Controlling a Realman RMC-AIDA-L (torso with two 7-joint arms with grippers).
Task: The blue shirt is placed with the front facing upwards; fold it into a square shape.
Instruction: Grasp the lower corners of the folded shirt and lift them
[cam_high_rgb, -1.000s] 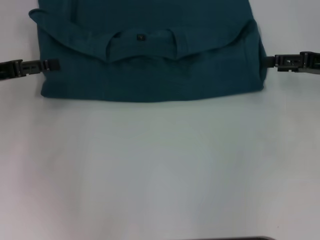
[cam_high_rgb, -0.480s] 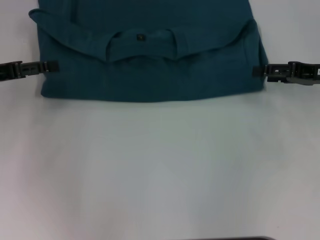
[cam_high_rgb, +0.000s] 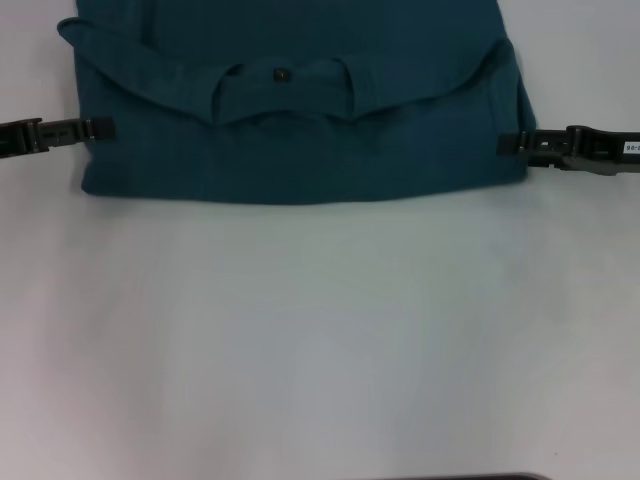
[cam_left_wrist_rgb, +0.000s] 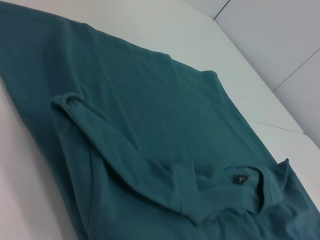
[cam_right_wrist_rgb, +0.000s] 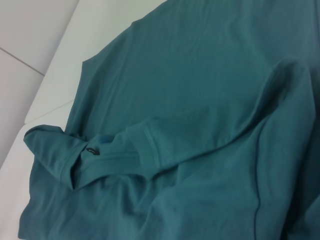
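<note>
We see the shirt (cam_high_rgb: 300, 100), a dark teal-blue garment, lying partly folded across the top of the head view on a white tabletop (cam_high_rgb: 320, 340). Its near edge forms a straight horizontal fold. The round neckline sits at top centre with a small black label (cam_high_rgb: 281, 74) showing inside it, and both sides are folded inward.

The left pincer (cam_high_rgb: 100, 129) reaches in from the left edge of the frame, its tip at the shirt's left side. The right pincer (cam_high_rgb: 510, 143) reaches in from the right edge, its tip overlapping the shirt's right edge. We cannot tell whether either pincer is wide or narrow.
</note>
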